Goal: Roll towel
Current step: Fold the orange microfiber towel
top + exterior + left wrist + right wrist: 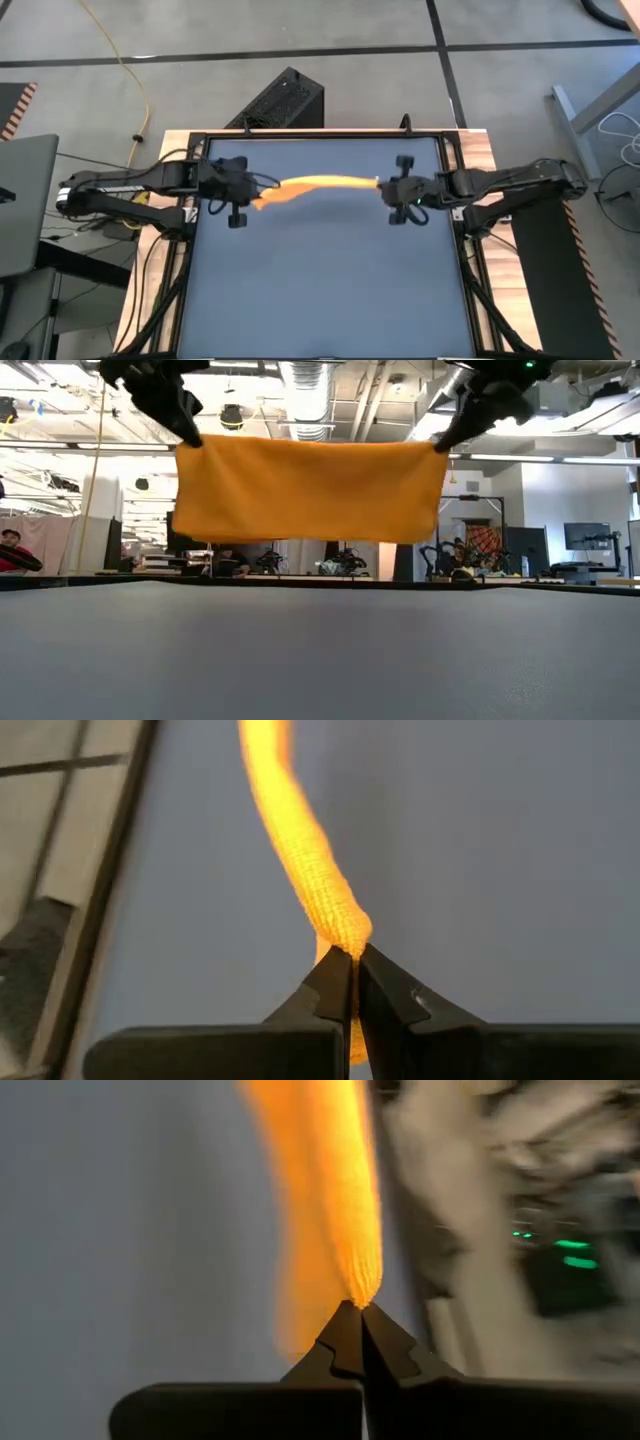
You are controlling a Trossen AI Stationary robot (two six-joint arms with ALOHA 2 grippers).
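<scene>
The yellow towel [310,490] hangs spread as a flat sheet between my two grippers, well above the dark blue tabletop [330,280]. From above it shows as a thin yellow band [320,184] over the table's far half. My left gripper [255,187] is shut on its left upper corner, and my right gripper [382,184] is shut on its right upper corner. The towel's lower edge [305,540] hangs free, clear of the table. No tag shows. My left gripper pinches the towel's upper left corner [345,942] between its two fingertips, slanting down from the table's left. The towel hangs below, lifted clear. Its top edge runs stretched to the other gripper. My right gripper pinches the towel's upper right corner [362,1295] between its two fingertips, slanting down from the table's right. The towel hangs below the fingers, lifted clear, its top edge nearly straight.
A wooden frame with black rails [190,250] borders the tabletop on the left, right and far sides. A black box [285,100] stands on the floor beyond the far edge. A person [15,550] shows in the room behind.
</scene>
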